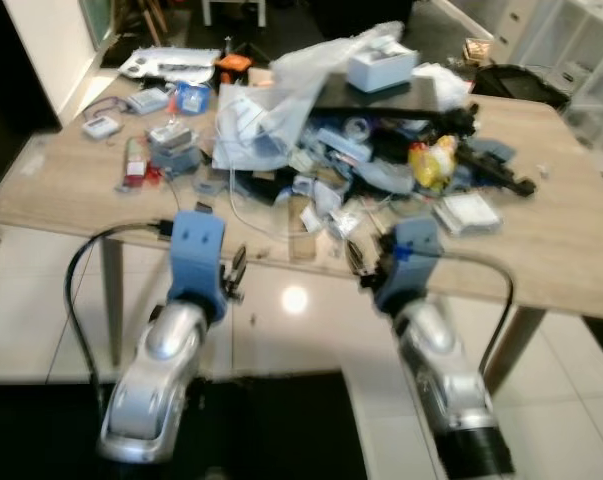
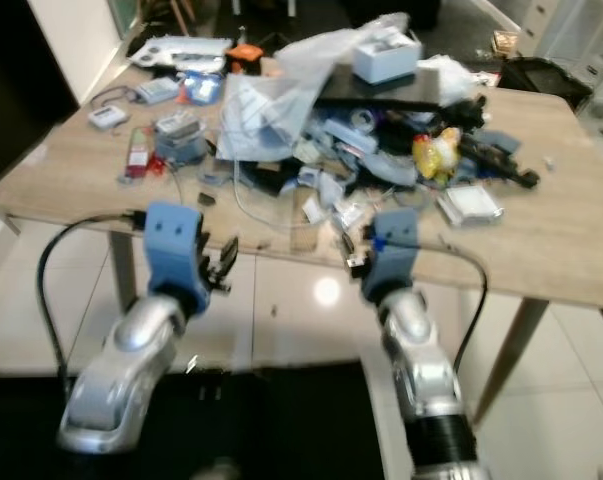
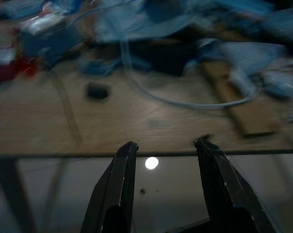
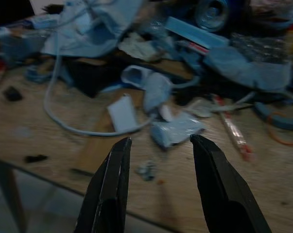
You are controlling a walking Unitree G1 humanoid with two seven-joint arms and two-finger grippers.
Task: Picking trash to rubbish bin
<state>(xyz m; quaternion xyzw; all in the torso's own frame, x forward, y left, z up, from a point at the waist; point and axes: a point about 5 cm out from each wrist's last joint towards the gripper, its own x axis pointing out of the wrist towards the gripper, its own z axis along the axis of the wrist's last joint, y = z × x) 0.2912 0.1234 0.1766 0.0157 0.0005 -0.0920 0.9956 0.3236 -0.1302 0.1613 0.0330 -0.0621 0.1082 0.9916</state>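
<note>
While one trash heap [image 1: 371,130] covers the table [image 1: 581,230], two grippers' jaws gape empty.

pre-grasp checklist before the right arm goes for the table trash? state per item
1. Right pincer open and empty: ok, jaws apart, nothing between them.
2. Left pincer open and empty: ok, it hangs off the near table edge.
3. Target ahead of the right pincer: ok, a crumpled wrapper lies just past its fingertips, on the wood.
4. Target free to lift: cannot tell, a white cable curves close by and may touch it.
5. Right pincer over the table: ok, its wrist view looks down on the tabletop past the edge.
6. Bin located: ok, a black open one stands behind the table's far right corner.
</note>
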